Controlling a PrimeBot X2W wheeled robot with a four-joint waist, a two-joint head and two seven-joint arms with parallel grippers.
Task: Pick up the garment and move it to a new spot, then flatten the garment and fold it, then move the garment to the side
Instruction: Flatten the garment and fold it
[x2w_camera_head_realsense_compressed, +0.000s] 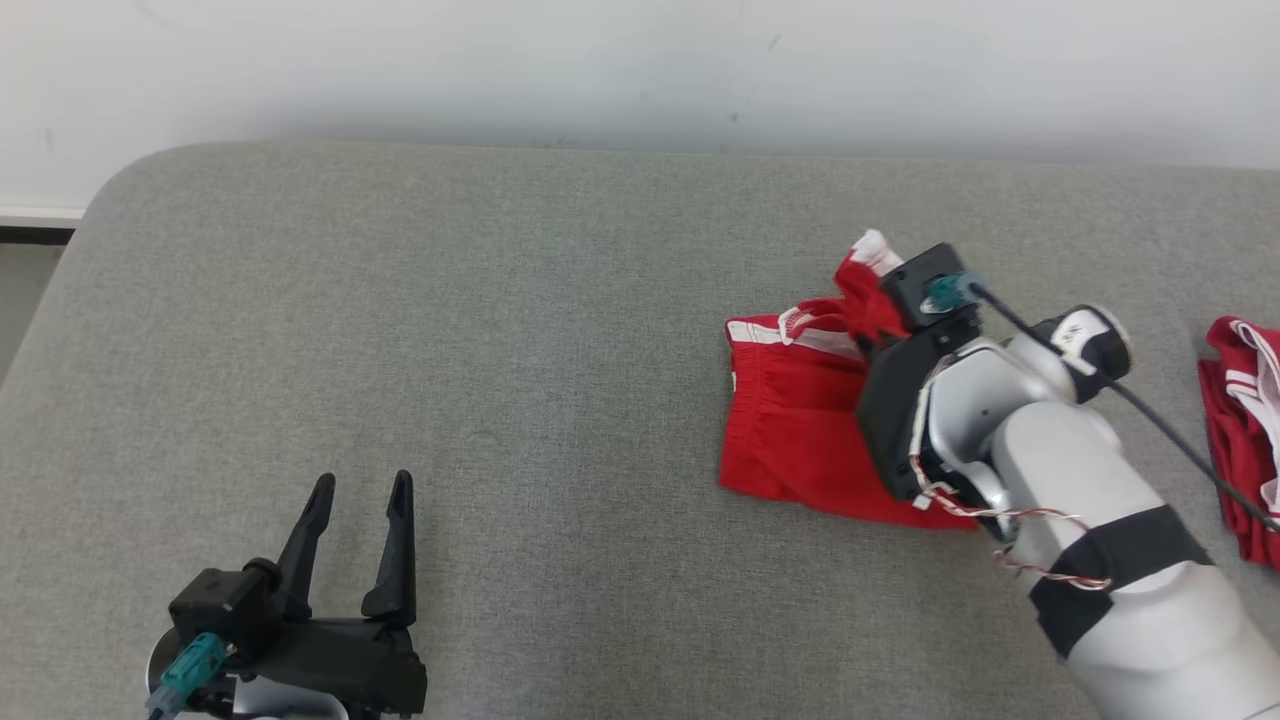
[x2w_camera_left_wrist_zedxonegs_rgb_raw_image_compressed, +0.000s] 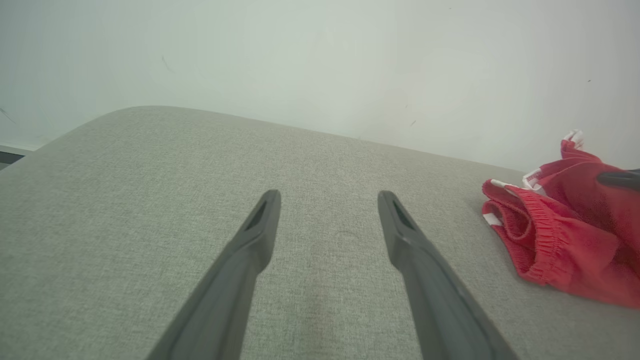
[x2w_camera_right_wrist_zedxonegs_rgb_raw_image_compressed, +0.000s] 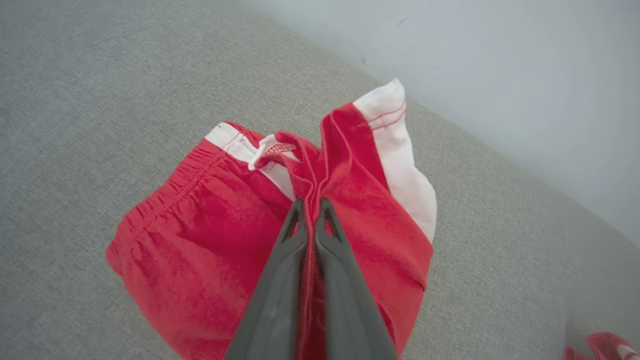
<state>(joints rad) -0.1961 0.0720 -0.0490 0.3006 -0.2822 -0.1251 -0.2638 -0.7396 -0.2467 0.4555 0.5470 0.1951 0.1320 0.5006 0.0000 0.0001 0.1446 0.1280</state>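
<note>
The left pincer is sitting nearest, at the lower left of the head view. Its two long dark fingers are standing wide apart, gripping nothing and pointing away across a grey upholstered surface. The fingers are not touching the fabric.

At the lower right, the pale right forearm, wrapped in a band of black tape and trailing thin twisted wires, is reaching forward and slightly leftward.

At its end, the right pincer is clamping shut on a raised ridge of the garment, a pair of red shorts with white trim. The wrist view is showing red cloth pinched between the two fingertips, with a white-edged flap standing up just beyond them. The rest of the garment is lying bunched on the surface, right of centre, its gathered elastic waistband facing the left pincer, which is well apart from it.

A second red and white piece of clothing is lying at the right edge, apart from the first.

Farthest away, a plain pale wall is rising behind the rounded back edge of the surface.
</note>
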